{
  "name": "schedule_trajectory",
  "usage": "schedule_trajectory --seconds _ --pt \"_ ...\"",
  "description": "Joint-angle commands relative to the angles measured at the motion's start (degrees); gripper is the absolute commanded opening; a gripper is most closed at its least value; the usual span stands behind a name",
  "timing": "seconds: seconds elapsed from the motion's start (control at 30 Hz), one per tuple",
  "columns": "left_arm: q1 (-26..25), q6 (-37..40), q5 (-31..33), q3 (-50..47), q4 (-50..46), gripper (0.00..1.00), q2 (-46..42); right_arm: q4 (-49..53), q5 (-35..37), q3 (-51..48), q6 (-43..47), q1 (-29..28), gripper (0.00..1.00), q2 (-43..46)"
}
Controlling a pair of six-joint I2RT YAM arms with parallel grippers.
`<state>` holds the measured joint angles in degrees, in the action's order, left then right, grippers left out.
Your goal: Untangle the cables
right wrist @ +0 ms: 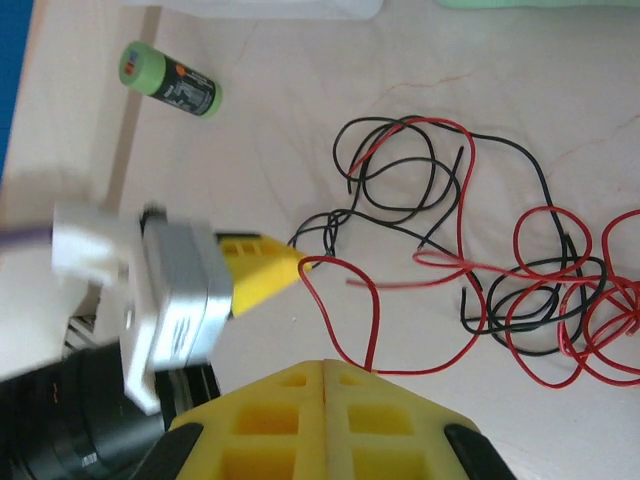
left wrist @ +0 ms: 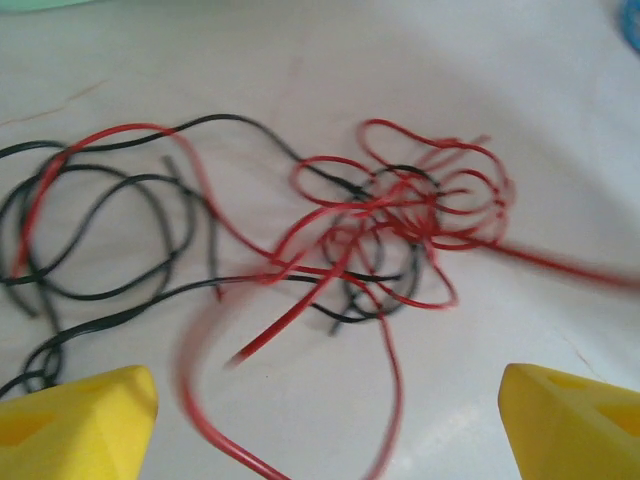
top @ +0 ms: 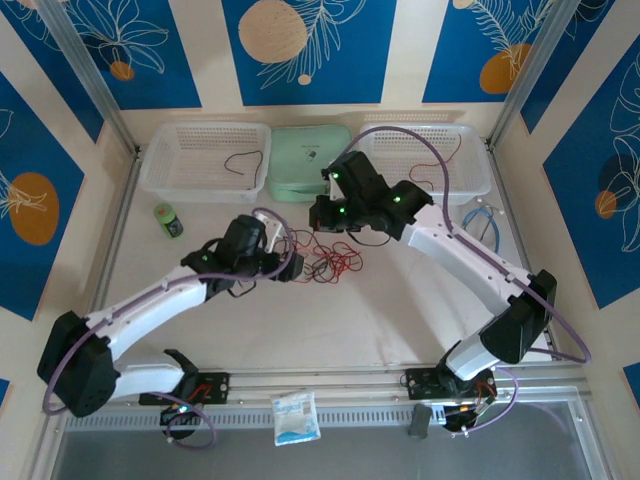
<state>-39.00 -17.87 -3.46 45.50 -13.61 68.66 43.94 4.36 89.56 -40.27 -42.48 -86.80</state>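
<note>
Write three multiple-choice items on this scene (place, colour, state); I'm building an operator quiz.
1. The green cylinder lies: A in a basket; B on the table near the left basket; C on the mint box.
2. The tangled cables are: A red and black; B blue and white; C yellow.
3. The left gripper is: A shut on a cable; B shut empty; C open.
Key: B, it rests on bare tabletop; A, both colours loop together; C, its yellow fingers stand far apart.
</note>
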Motion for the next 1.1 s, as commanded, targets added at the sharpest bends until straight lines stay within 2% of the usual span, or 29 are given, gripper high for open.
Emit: schedule_trajectory --seconds 0.0,0.2,0.4,0.47,0.63,1.07 --pt "-1.60 3.70 -0.23 -3.68 11.47 0.89 -5.13 -1.54 -5.48 0.91 0.16 1.92 0.00 2.65" --pt "-1.60 5.00 8.33 -4.89 12.66 0.90 -1.94 -3.20 -9.49 1.70 -1.26 3.71 0.00 4.58" --pt "-1.63 4.86 13.69 -4.85 19.69 0.89 5.55 -2.53 -10.90 4.73 -1.56 4.46 0.00 6.14" --pt "-1.61 4.50 16.38 -4.41 21.23 0.85 7.97 -1.82 -11.02 6.11 -1.40 4.85 0.00 6.76" --pt "-1.65 3.51 20.54 -3.50 23.52 0.62 13.19 1.22 -10.36 12.14 0.22 6.48 0.00 7.91" --pt "-1.66 0.51 23.37 -5.91 24.50 0.41 18.41 7.06 -4.80 35.27 5.96 13.38 0.00 5.16"
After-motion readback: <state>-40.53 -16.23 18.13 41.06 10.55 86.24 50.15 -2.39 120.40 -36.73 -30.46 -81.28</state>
